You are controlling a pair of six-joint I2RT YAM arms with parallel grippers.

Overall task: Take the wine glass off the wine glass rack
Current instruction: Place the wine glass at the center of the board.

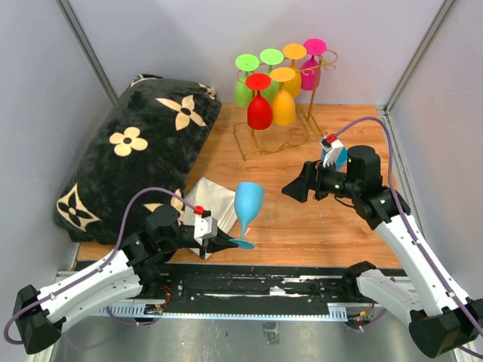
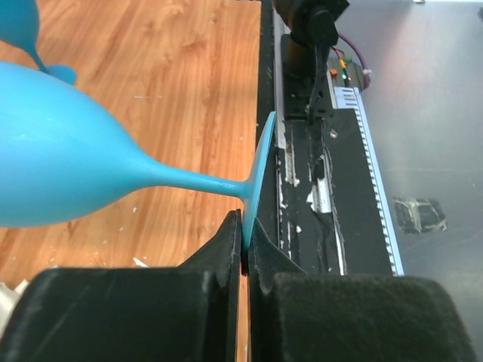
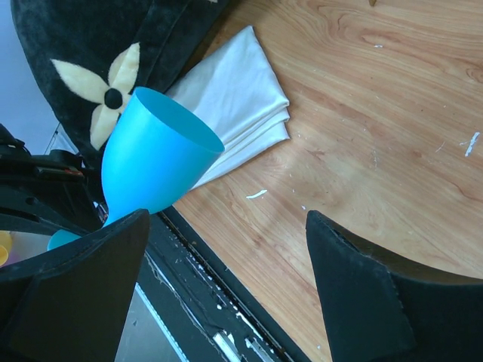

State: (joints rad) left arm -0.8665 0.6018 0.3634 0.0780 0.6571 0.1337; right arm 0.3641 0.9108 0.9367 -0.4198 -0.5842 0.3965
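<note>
The blue wine glass (image 1: 248, 202) is off the wine glass rack (image 1: 330, 59) and is held in the air above the near edge of the wooden bench (image 1: 317, 226), well apart from the rack at the back. The left gripper (image 1: 226, 243) has it by the foot. In the left wrist view the black fingers (image 2: 226, 249) are closed almost together on the thin rim of the foot, with the stem and bowl reaching away from them. From above the bowl stands mouth-up with a slight lean, just beside a folded white cloth (image 1: 205, 197). The foot is clear of the bench.

The right gripper (image 1: 290, 190) hangs over the middle of the bench, pointing toward the glass. Its fingers are spread wide with only bare wood between them.

On the gold wire rack six coloured glasses (image 1: 259, 109) hang bowl-down by their feet: two green, one red, two orange and one magenta.

A black pillow (image 1: 136, 151) lies along the left side, printed with cream four-petal flower motifs. The cloth's far edge is tucked against it.
</note>
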